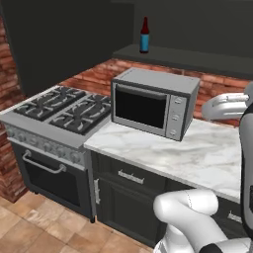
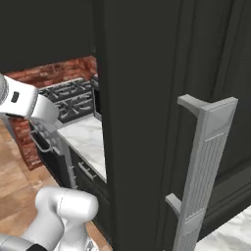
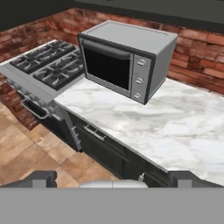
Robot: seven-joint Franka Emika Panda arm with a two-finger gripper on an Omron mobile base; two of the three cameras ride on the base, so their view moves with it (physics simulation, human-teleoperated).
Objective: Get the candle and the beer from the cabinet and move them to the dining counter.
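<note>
Cabinet door: in the right base view the cabinet (image 2: pixel 142 122) stands closest to the camera, its black panelled door swung across most of the picture, with a long silver bar handle (image 2: pixel 201 166) running down it.
Fingers: the gripper (image 3: pixel 113 178) looks down on the scene in the hand view; the two dark fingers (image 3: pixel 41 178) sit at the far left and far right of the bottom edge, spread wide, with nothing between them.
Beer: the beer (image 1: pixel 144 35) stands upright on the dark cabinet shelf (image 1: pixel 188 57), high above the toaster oven, seen in the left base view. It lies well apart from the fingers.
Labels: the bottle carries a blue label; no writing on it can be read. The oven's three round knobs bear no legible marks.
Table: the marble table (image 1: pixel 197 153) carries a grey toaster oven (image 1: pixel 154 101) with a dark glass door, set close to the red brick wall (image 3: pixel 192 48).
Stove: a gas stove (image 1: pixel 62 109) with black grates sits just beside the table's left end.
View differences: the left base view shows the shelf and bottle; the hand view shows table, oven and stove from above; the right base view shows the door and handle up close.
</note>
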